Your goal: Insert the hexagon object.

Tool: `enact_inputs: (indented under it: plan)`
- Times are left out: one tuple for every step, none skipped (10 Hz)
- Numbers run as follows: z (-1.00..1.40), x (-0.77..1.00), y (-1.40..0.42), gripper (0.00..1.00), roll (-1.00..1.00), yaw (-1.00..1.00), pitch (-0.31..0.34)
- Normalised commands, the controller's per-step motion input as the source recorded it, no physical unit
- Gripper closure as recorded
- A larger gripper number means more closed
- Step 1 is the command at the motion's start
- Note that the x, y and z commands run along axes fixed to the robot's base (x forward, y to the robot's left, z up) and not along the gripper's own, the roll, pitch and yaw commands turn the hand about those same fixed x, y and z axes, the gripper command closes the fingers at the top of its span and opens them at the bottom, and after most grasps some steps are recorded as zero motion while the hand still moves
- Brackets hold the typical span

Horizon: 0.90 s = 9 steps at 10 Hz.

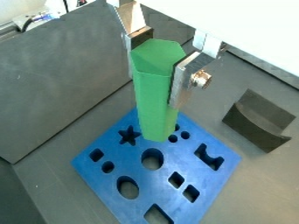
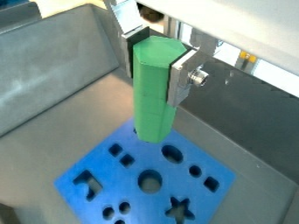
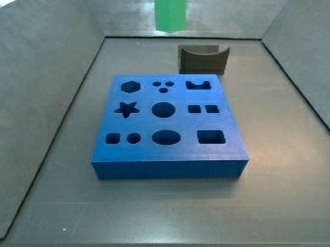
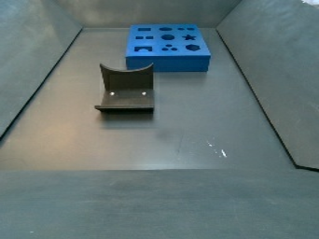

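End effector hangs clear above blue block; grey curved block seemingly stands apart behind

Gripper: seen in both wrist views, pointing downward, raised above the floor. Fingers: flat silver plates, one on each side of the green peg, closed against its upper part. Peg upright in the grasp. Arm and gripper out of frame in both side views.

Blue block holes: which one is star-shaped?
The star hole on the blue block, beside the big round hole; its points set it apart. The tool holds the green peg.
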Motion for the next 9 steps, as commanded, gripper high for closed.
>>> enact_inputs:
  plan:
    - [-0.90,-0.67,0.86,1.00,-0.04,0.11,-0.113]
    - [-0.83,-0.66,0.85,1.00,-0.16,0.01,-0.107]
    - [-0.60,-0.57,0.69,1.00,-0.30,0.00,-0.154]
    - [-0.48,-0.47,0.62,1.00,-0.37,0.00,-0.176]
    - [-0.36,-0.29,0.62,1.00,-0.40,0.07,-0.217]
    - [-0.59,-0.09,0.23,1.00,-0.24,0.04,-0.167]
    - [-0.68,0.00,0.02,1.00,-0.05,0.00,-0.051]
    - [-0.67,0.00,0.00,1.00,0.00,0.00,-0.029]
    - [-0.49,-0.07,0.00,1.00,0.00,0.00,-0.021]
